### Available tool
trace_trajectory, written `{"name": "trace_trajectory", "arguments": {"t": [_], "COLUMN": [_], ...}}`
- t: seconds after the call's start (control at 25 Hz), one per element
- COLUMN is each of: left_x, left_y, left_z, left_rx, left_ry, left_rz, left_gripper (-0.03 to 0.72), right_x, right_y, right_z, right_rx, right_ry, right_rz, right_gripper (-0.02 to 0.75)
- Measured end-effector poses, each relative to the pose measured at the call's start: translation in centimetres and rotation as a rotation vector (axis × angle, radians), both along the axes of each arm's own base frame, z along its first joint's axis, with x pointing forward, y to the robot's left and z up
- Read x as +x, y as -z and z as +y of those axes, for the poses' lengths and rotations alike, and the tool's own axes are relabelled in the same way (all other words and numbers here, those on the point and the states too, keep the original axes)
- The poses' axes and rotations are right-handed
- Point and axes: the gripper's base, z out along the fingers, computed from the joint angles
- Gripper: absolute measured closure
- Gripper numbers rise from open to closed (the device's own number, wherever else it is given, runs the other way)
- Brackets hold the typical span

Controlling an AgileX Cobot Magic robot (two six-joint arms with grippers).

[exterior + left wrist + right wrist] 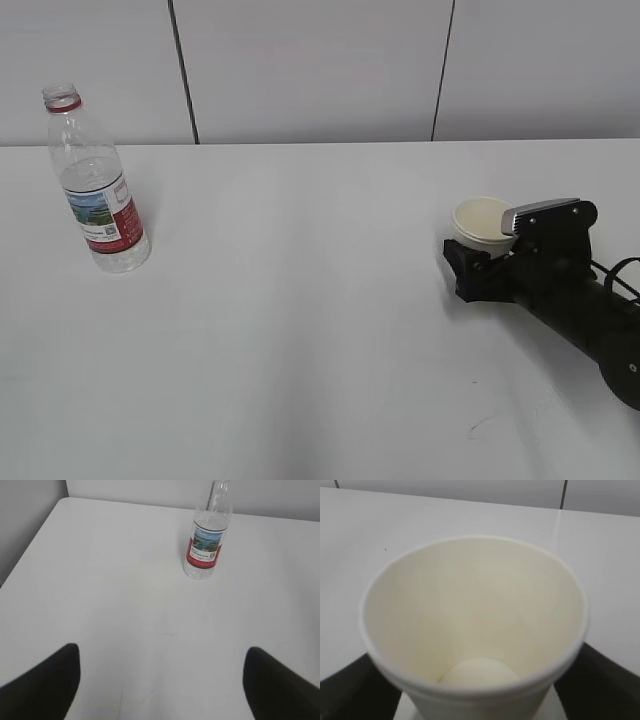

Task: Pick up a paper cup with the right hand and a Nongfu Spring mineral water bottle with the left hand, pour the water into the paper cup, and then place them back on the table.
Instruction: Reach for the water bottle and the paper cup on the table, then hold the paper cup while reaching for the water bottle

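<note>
The paper cup (481,219) stands upright on the white table (300,330) at the right. It is white with a cream inside and looks empty in the right wrist view (475,610). My right gripper (478,262) is open, with one jaw on each side of the cup's lower wall and a thin gap showing on both sides. The Nongfu Spring bottle (96,185) stands upright and capless at the far left, part full of clear water. It also shows in the left wrist view (206,542). My left gripper (162,680) is open and empty, well short of the bottle.
A grey panelled wall (320,70) rises behind the table's far edge. The left wrist view shows the table's left edge (30,545) and its far corner. Faint dark scuff marks (480,428) lie near the front right.
</note>
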Motion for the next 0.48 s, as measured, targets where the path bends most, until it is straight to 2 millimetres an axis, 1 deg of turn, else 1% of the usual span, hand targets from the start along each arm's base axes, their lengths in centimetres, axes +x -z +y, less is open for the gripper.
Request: {"name": "trace_trajectory", "arguments": {"t": [0.12,0.28,0.36,0.48], "left_x": [0.0,0.0,0.0,0.0], "left_y": [0.0,0.0,0.0,0.0], "left_z": [0.0,0.0,0.0,0.0], "left_rx": [0.0,0.0,0.0,0.0], "left_ry": [0.0,0.0,0.0,0.0], "left_rz": [0.0,0.0,0.0,0.0], "left_gripper": [0.096,0.096,0.096,0.096], "right_x": [0.54,0.68,0.65,0.64], "right_y": [-0.28,-0.36,-0.2,-0.13], "right_z": [0.05,0.07,0.07,0.06], "right_rx": [0.002,0.003,0.002,0.002], "right_ry": [0.0,0.0,0.0,0.0], "right_rz": [-0.02,-0.025,-0.02,-0.018], "right_gripper": [0.087,0.094,0.105,0.148]}}
